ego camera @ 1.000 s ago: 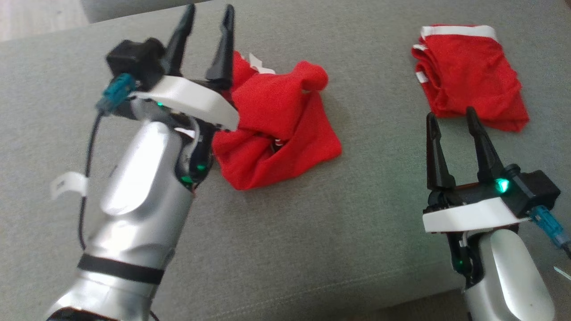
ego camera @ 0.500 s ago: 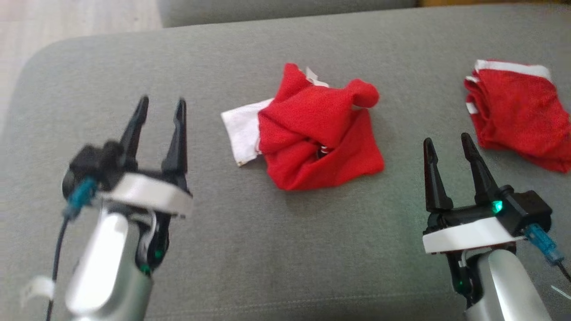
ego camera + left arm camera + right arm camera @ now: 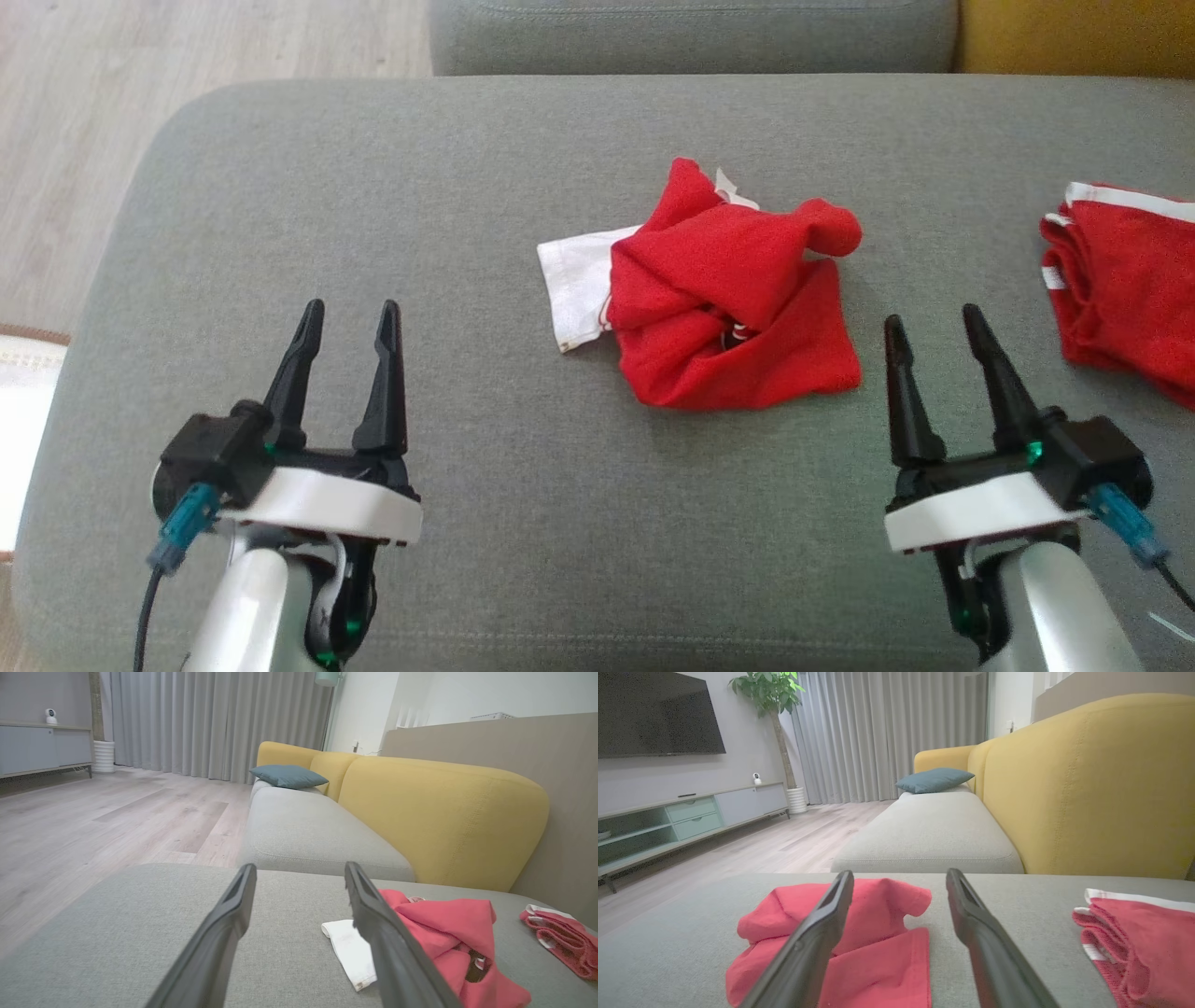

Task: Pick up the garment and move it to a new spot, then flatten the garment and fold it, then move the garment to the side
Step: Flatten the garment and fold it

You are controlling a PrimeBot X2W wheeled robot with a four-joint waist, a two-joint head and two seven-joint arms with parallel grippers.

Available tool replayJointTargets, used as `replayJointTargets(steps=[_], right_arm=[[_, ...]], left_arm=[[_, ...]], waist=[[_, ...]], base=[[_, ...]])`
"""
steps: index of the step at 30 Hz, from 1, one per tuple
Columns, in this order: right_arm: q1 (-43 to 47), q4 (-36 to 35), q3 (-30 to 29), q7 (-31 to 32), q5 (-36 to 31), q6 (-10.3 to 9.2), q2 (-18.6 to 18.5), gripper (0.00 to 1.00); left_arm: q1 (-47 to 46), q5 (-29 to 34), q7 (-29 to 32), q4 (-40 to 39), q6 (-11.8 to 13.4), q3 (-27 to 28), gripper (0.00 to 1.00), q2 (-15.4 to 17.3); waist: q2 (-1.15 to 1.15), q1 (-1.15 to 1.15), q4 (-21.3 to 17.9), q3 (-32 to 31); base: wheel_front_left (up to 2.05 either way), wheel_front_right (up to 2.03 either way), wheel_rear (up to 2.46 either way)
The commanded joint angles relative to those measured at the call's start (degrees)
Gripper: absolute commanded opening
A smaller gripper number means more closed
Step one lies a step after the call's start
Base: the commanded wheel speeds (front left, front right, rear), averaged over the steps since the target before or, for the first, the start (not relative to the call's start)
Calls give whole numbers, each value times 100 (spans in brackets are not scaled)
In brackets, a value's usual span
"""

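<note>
Red garment [image 3: 738, 308] lay crumpled near middle of grey seat cushion [image 3: 448, 168]. It was bunched in loose folds, white panel poking out at head view's left, small white tab at top edge. Left gripper [image 3: 353, 306]: fingers spread, nothing between them, well apart from garment. Right gripper [image 3: 933, 315]: fingers spread, empty, near garment's right edge. Second red garment [image 3: 1120, 280], white-trimmed, lay folded at cushion's right.

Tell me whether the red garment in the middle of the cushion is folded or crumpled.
Crumpled. The red garment lies bunched in twisted humps on the grey cushion, a white part sticking out.
</note>
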Motion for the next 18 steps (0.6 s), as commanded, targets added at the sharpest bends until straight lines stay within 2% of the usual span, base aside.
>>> replayJointTargets(steps=[1, 8, 13, 18], right_arm=[[-248, -169, 208, 34, -39, 37, -17, 100], [-681, 176, 619, 404, -169, 37, -17, 100], [-1194, 933, 712, 866, -335, 37, -17, 100], [-1644, 1632, 561, 1067, -436, 37, -17, 100]], left_arm=[[-276, 57, -29, -190, -57, 213, 100, 9], [-284, 126, -29, -104, -137, 213, 100, -65], [-322, 118, -29, -35, -170, 192, 100, -104], [-399, 99, -29, 17, -175, 181, 100, -122]], waist=[[0, 0, 50, 30], [0, 0, 220, 186], [0, 0, 415, 337], [0, 0, 615, 515]], base=[[0, 0, 0], [0, 0, 0], [0, 0, 0], [0, 0, 0]])
